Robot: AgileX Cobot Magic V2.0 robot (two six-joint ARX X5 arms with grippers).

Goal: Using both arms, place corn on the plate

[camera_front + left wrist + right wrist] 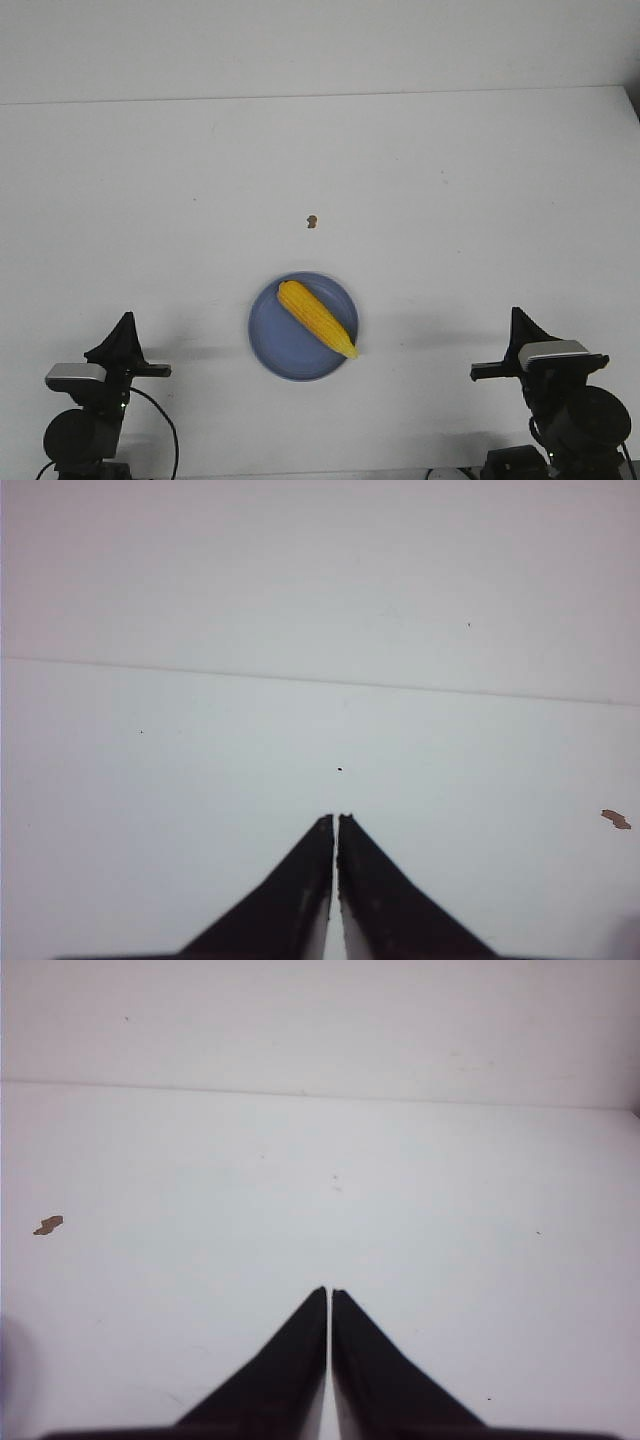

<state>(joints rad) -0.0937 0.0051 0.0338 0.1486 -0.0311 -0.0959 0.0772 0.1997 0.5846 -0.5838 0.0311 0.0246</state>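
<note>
- Nearest to us in the front view are the two arms, low at the near edge of the table point(450, 180): the left pincer point(124, 335) at the left and the right pincer point(519, 328) at the right, each pointing away over the white surface.
- We see both pincers closed on nothing; in the left wrist view the left pincer's tips point(336, 825) meet with only a hairline between them, and the right wrist view shows the same for the right pincer point(329, 1297).
- Between the two arms sits the plate point(285, 352), round, shallow and plain periwinkle blue, with a slightly raised rim.
- The corn point(316, 317) lies on the plate, a bright yellow husked cob with rows of kernels showing.
- It rests diagonally: its blunt, thicker end is toward the far left of the plate, and its tapered point reaches the near right rim, just overhanging it.
- Both pincers are well apart from the plate and the corn, touching neither.
- Farther out on the table, beyond the plate, we see a small brown scrap point(312, 221); it also shows at the edge of each wrist view point(616, 819) point(47, 1225).
</note>
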